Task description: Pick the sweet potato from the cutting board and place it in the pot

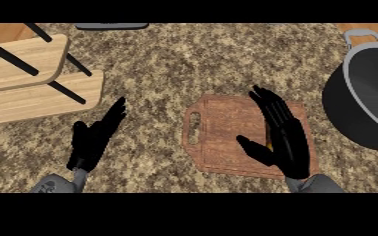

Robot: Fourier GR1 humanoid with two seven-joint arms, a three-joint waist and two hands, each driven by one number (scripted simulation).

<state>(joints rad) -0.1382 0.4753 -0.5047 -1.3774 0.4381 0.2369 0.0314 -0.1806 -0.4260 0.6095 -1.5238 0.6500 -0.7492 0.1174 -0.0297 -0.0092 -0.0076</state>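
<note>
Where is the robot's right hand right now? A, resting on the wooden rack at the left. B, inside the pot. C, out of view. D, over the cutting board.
D: the right hand is spread open above the cutting board, well short of the pot at the right edge and far from the wooden rack.

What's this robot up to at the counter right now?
Its right hand hangs open over a wooden cutting board, fingers straight. Only a small orange sliver, probably the sweet potato, shows beside the palm, so nothing is gripped yet. The dark pot waits at the right edge of the counter. The left hand rests open over the granite, left of the board. A wooden rack sits at far left.
</note>
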